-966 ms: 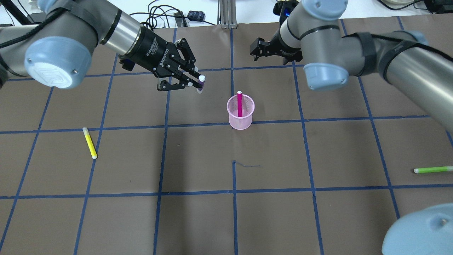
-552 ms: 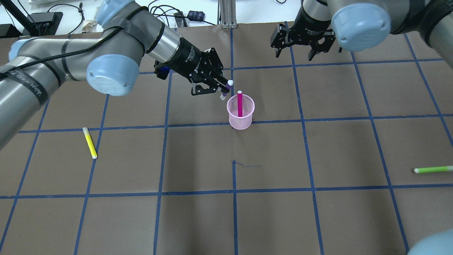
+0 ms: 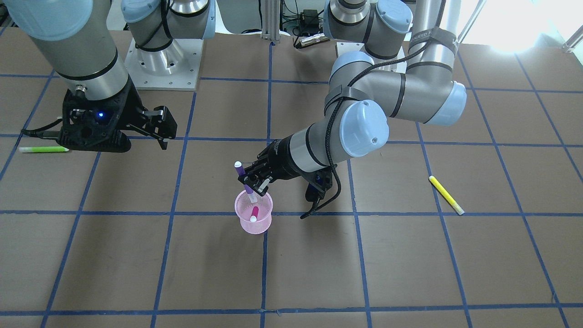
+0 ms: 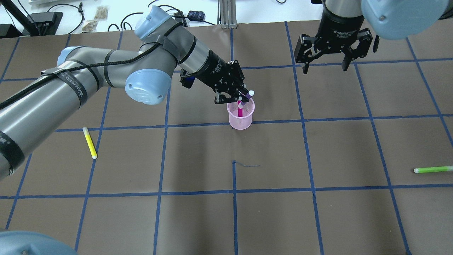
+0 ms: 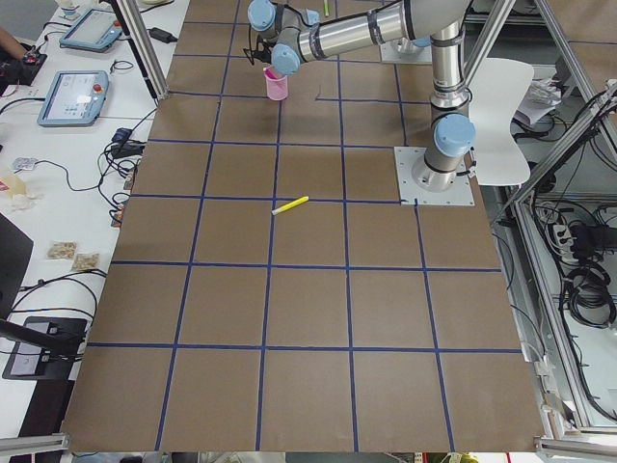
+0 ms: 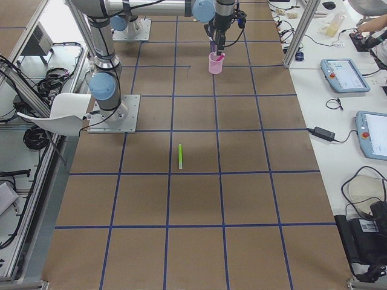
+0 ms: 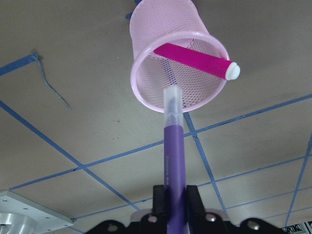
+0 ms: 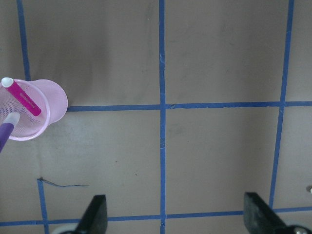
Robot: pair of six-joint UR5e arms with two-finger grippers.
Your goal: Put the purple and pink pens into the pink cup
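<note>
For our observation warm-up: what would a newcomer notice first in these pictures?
The left hand holds a clear-capped purple pen tilted over the pink mesh cup at mid-table, tip at the rim. A bright pink pen already leans inside. The right hand hangs open and empty to one side.

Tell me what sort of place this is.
Probably a robotics lab: a left arm and right arm bolted to a table taped in a blue grid, a teach pendant on the side bench, an aluminium frame.

Grey arms (image 4: 35, 106), pale-blue joint caps (image 4: 147, 86)
</note>
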